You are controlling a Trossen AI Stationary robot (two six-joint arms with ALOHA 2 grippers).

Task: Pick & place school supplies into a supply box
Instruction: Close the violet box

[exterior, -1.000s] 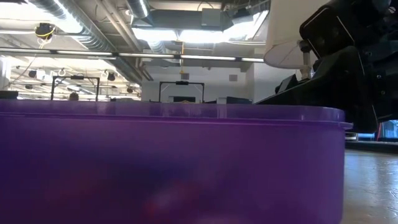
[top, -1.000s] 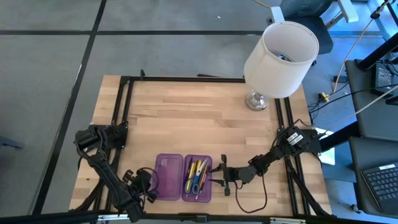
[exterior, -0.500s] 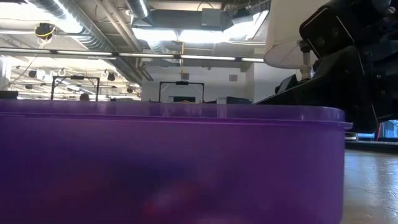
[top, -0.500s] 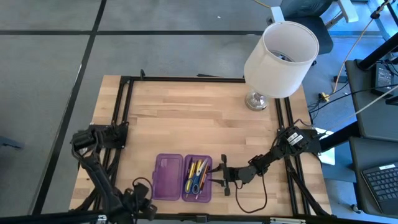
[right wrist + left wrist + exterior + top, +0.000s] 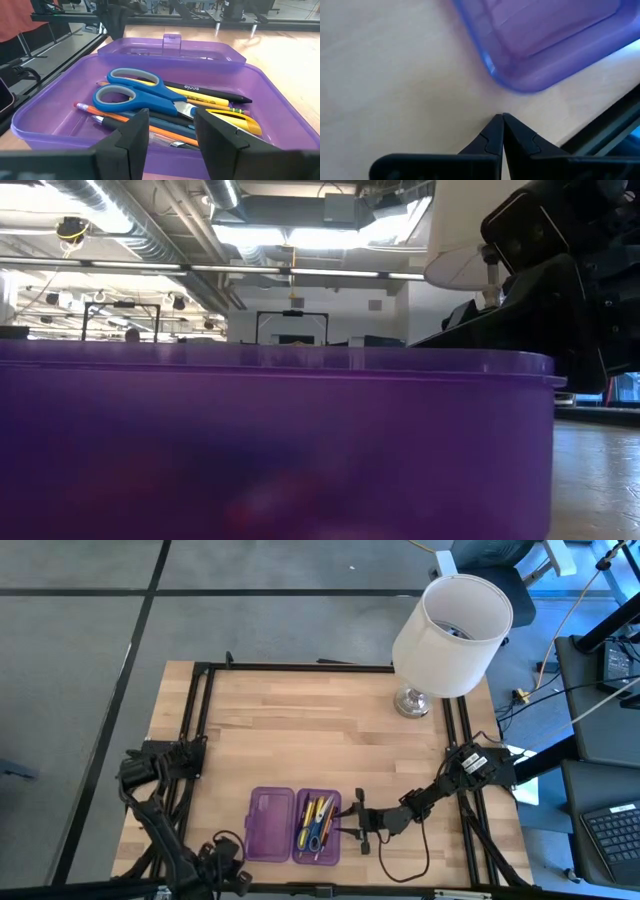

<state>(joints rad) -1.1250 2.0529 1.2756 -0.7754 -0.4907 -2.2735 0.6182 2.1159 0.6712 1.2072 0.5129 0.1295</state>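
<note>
Near the front edge of the pale wooden desk [image 5: 300, 730] we see the translucent purple plastic supply box [image 5: 294, 825] lying open, its two flat hinged halves side by side. Its empty half [image 5: 271, 824] lies toward the left arm, and the other half [image 5: 150, 100] holds the school supplies. Among them we can make out small blue-handled scissors [image 5: 137, 95] lying across the top, a black pen [image 5: 210, 92], a yellow pencil [image 5: 220, 104], and an orange pencil [image 5: 115, 116] beneath the scissors, all resting on the floor of that half.

We find the right tool [image 5: 170, 135] just beside the filled half, on the side away from the empty one, its two dark fingers [image 5: 132, 132] parted with a clear gap between them and holding nothing; from above we see it [image 5: 362, 823] low over the desk, close to the box wall.

We find the left tool [image 5: 502, 135] at the front corner of the desk by the empty half, its fingertips [image 5: 496, 125] pressed together into a point with nothing between them. It sits near the rounded corner of the empty half without touching it.

From desk height, the purple wall of the box [image 5: 270, 440] fills most of what we see. A white cylindrical lampshade [image 5: 452, 620] stands at the far right of the desk, well apart from the box
</note>
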